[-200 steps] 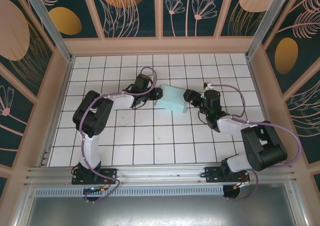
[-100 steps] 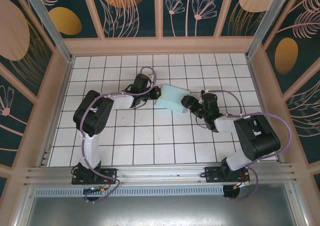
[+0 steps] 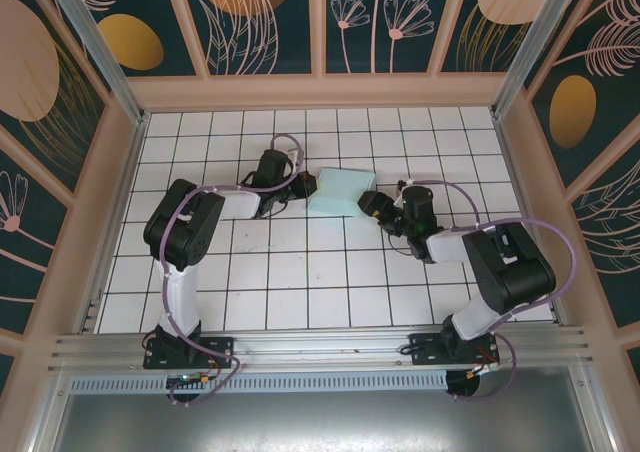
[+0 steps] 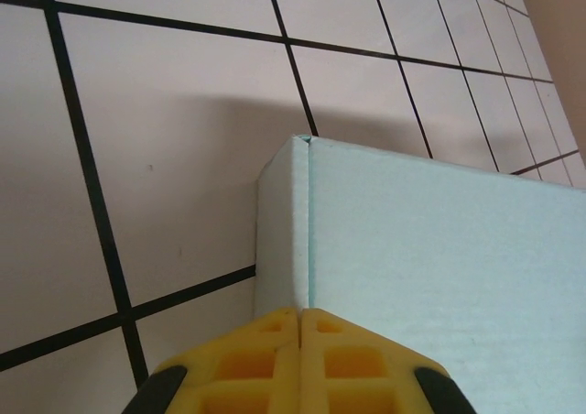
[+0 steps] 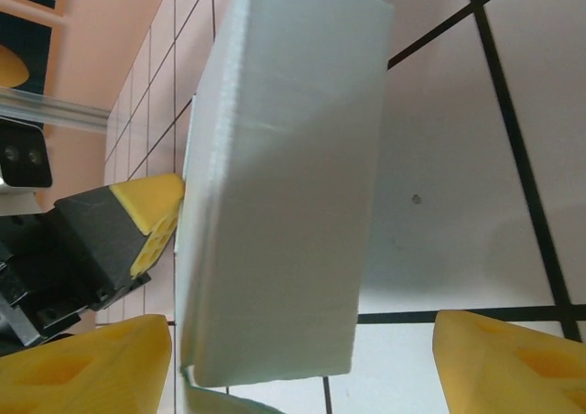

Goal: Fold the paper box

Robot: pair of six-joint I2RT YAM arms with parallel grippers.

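You've got the white tiled floor (image 3: pixel 300 282) under dark leaf-patterned walls (image 3: pixel 270 22), a metal rail (image 3: pixel 320 347) along your near edge.

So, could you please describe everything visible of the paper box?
The paper box is pale mint card with a faint ribbed texture, folded into a flat rectangular block with crisp edges and a flap still sticking out, resting on the white tiled table. The shut left gripper meets one corner edge; the open right gripper straddles the opposite end, contact unclear.
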